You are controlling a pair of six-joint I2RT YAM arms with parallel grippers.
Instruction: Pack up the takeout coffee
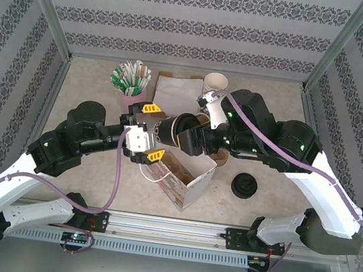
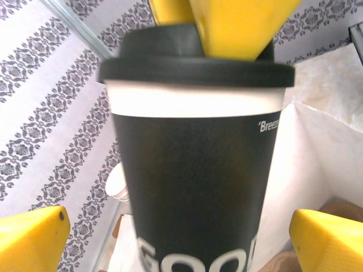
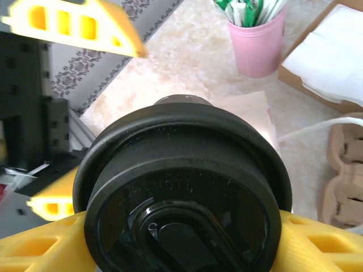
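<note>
The takeout coffee (image 1: 168, 131), a black cup with a white band and a black lid, lies on its side in the air above the open white paper bag (image 1: 192, 178). My right gripper (image 1: 188, 137) is shut on the lid end. In the right wrist view its yellow fingers (image 3: 317, 243) press both sides of the lid (image 3: 181, 192). My left gripper (image 1: 154, 131) straddles the cup's body and is open. In the left wrist view its fingertips (image 2: 34, 238) stand clear of the cup (image 2: 193, 170) on each side.
A pink cup of sticks (image 1: 130, 80) and a box of napkins (image 1: 177, 91) stand at the back, with a stack of cream paper cups (image 1: 216, 83) beside them. Black lids (image 1: 246, 184) sit at the right. A brown cup carrier (image 3: 343, 170) lies near the bag.
</note>
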